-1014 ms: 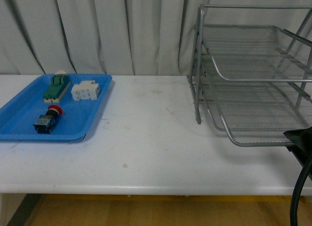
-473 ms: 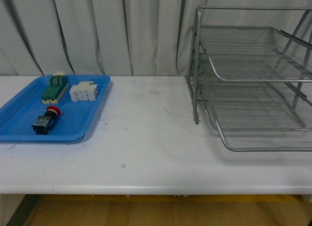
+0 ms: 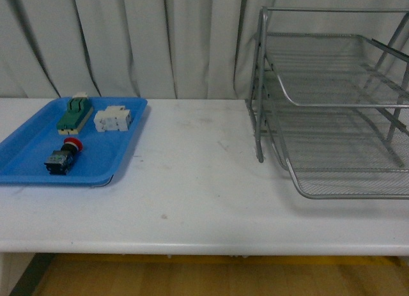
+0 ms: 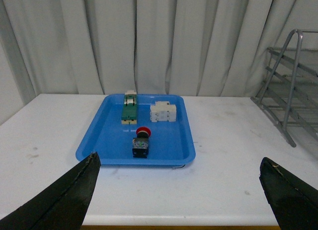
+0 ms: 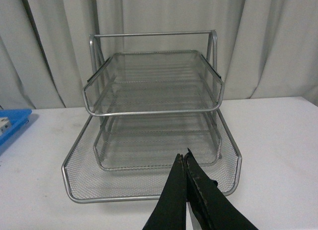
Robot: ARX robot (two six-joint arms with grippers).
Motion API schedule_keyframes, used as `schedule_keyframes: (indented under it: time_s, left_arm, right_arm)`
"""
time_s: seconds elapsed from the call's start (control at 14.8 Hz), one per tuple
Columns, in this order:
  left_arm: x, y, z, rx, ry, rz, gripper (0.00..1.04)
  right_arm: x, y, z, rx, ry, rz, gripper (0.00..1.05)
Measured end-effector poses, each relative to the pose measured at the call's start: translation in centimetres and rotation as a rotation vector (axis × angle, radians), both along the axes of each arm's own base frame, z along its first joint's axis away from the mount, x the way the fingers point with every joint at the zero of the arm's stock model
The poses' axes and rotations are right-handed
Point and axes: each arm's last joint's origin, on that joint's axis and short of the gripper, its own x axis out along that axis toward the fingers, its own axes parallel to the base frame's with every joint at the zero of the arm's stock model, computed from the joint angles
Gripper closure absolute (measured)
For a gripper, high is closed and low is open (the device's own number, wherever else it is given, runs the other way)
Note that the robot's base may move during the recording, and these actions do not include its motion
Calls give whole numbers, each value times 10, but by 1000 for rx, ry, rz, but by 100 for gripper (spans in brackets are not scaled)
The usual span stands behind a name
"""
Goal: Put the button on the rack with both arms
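The button (image 3: 62, 157) has a red cap and a dark body and lies on its side in the blue tray (image 3: 25, 168) at the left; it also shows in the left wrist view (image 4: 141, 142). The silver wire-mesh rack (image 3: 332, 104) stands at the right, its lowest tray pulled out toward me (image 5: 149, 185). My left gripper (image 4: 181, 195) is open wide and empty, well back from the blue tray. My right gripper (image 5: 185, 158) is shut and empty, held back in front of the pulled-out tray. Neither gripper shows in the front view.
A green-and-cream terminal block (image 3: 74, 114) and a white rectangular block (image 3: 113, 119) lie at the back of the blue tray. The white table (image 3: 192, 181) spans the scene, with grey curtains behind. The table's front edge is near.
The right arm, seen at the front view's lower right a second ago, has left that view. The rack's lowest tray now sits pulled out. The button has not moved.
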Motion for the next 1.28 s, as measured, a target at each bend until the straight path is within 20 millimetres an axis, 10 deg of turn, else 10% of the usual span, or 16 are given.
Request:
schedule_keyframes:
  time_s: [1.28]
  left_arm:
    - [0, 0, 0, 0, 0, 0, 7]
  right_arm:
    - [-48, 0, 3, -3, 63, 0, 103]
